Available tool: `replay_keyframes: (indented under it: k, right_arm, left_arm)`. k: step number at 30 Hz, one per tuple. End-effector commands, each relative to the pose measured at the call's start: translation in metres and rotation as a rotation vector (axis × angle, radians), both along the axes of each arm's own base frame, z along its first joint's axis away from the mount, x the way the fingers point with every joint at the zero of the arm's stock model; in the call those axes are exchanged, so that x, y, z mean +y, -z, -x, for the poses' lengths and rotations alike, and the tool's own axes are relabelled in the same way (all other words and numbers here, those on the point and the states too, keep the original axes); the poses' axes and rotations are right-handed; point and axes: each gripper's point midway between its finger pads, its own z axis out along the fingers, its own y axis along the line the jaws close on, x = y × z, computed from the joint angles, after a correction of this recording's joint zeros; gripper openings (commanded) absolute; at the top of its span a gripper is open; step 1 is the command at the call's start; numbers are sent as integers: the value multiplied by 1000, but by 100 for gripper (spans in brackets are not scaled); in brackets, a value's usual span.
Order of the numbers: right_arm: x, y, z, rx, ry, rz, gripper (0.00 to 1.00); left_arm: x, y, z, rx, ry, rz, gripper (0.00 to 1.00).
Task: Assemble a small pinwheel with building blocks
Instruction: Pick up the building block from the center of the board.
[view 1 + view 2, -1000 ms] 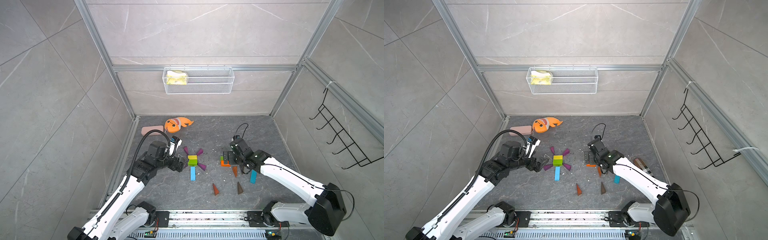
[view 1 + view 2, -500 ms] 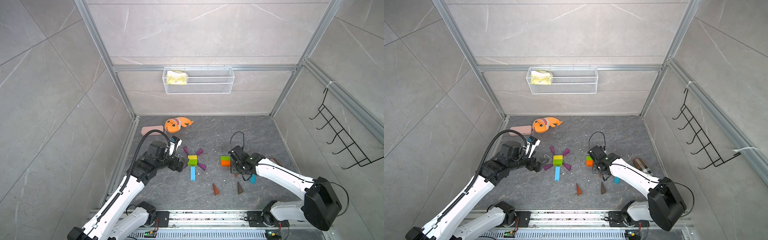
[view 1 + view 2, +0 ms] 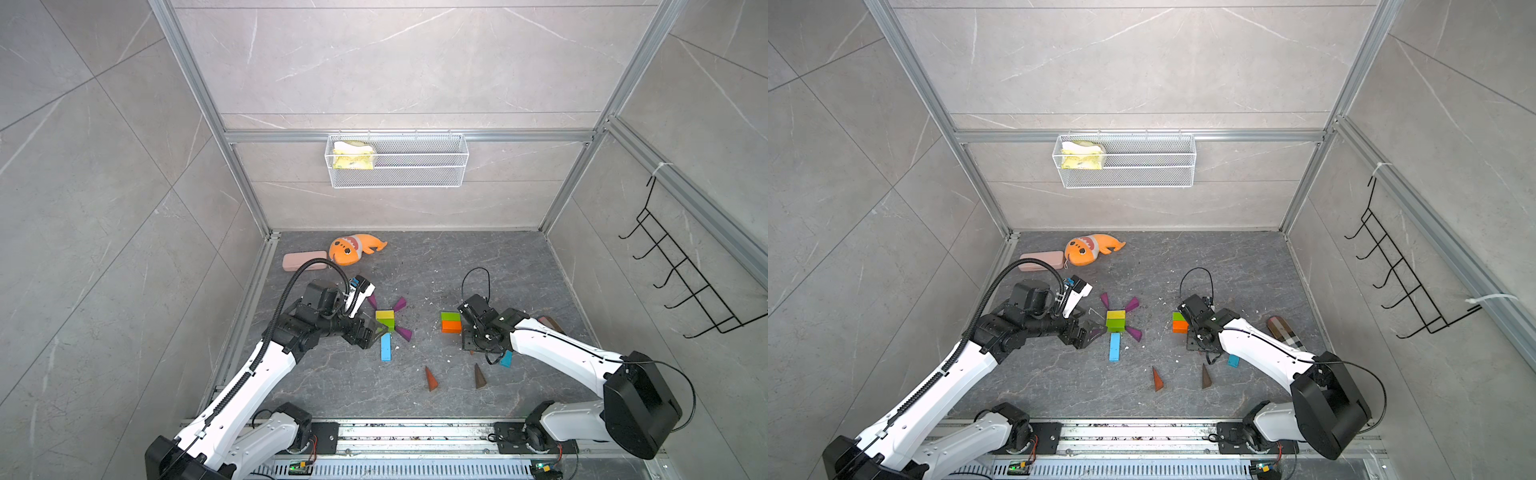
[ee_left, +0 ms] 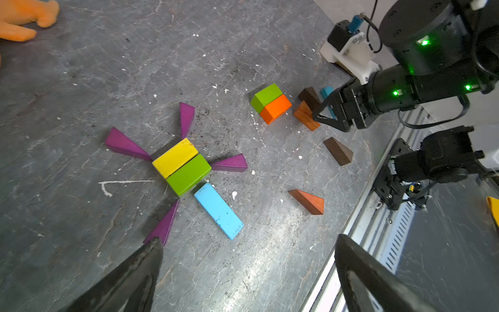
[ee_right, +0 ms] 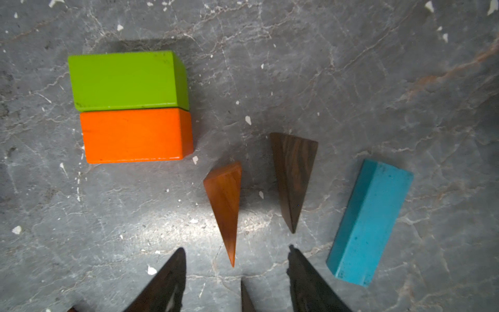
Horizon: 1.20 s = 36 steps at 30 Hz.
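Your left gripper (image 4: 247, 243) is wide open and empty, by the purple wedges (image 4: 127, 146). Your right gripper (image 5: 236, 250) is half open around an orange-brown wedge (image 5: 225, 205) tip, not pinching. On the floor (image 4: 81, 67): four purple, two orange-brown, two dark-brown wedges (image 5: 293, 175), two green bricks (image 5: 127, 81), two blue bars (image 5: 370, 221), one yellow brick (image 4: 175, 156), one orange brick (image 5: 135, 135).

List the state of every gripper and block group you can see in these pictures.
left gripper, open and empty.
right gripper, open, straddling the orange-brown wedge tip, not gripping.
yellow brick, flat, touching the green brick.
purple wedges, four lying flat, tips toward those bricks.
light-blue bar, flat, one end at the green brick.
orange brick, flat, touching a second green brick.
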Motion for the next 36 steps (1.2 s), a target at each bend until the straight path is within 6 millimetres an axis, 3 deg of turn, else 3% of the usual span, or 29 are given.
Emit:
replay_keyframes:
  k: [1, 7, 18, 24, 36]
  right_arm:
    - [1, 2, 2, 7, 5, -17, 61]
    - [1, 10, -3, 3, 15, -9, 60]
    - [12, 18, -33, 8, -15, 18, 51]
    - [9, 25, -35, 21, -6, 18, 43]
    - [10, 30, -38, 35, -11, 2, 38]
  left_arm:
    - [-15, -3, 18, 40, 123, 57, 100]
    - [-22, 13, 25, 105, 165, 10, 100]
    - [-18, 16, 20, 73, 140, -27, 100]
    - [-18, 18, 19, 72, 138, -35, 100]
    - [-17, 19, 18, 70, 134, -41, 100]
